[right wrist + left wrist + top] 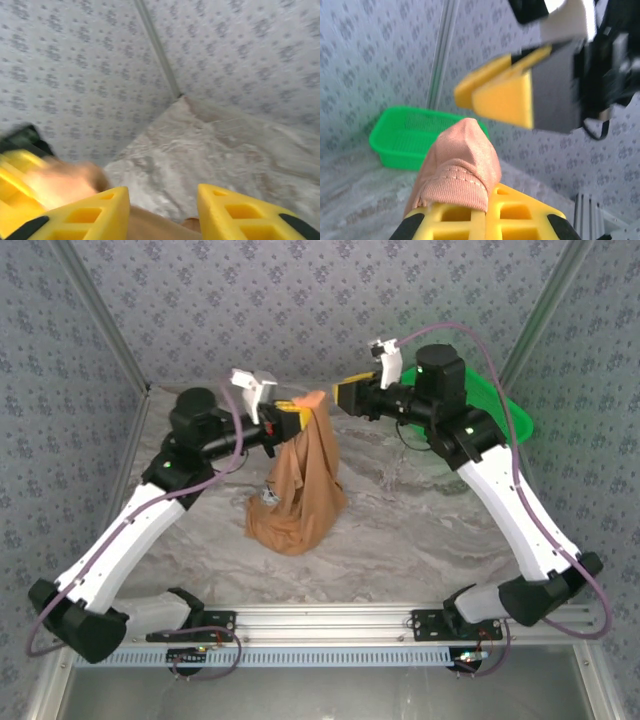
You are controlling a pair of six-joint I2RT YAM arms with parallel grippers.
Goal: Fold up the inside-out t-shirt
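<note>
The orange-tan t-shirt (300, 490) hangs bunched from my left gripper (293, 420), its lower part piled on the marble table. In the left wrist view a ribbed, stitched hem of the t-shirt (457, 167) is pinched between the shut yellow fingers (520, 215). My right gripper (347, 395) sits just right of the shirt's raised top, jaws apart. In the right wrist view its yellow fingers (100, 212) stand open with nothing between them, tan cloth (150, 227) just below and a blurred fold at the left (60, 182).
A green mesh basket (505, 405) stands at the back right, behind the right arm, also seen in the left wrist view as the basket (405, 137). Patterned walls close the back and sides. The marble table (420, 510) lies bare right of the shirt.
</note>
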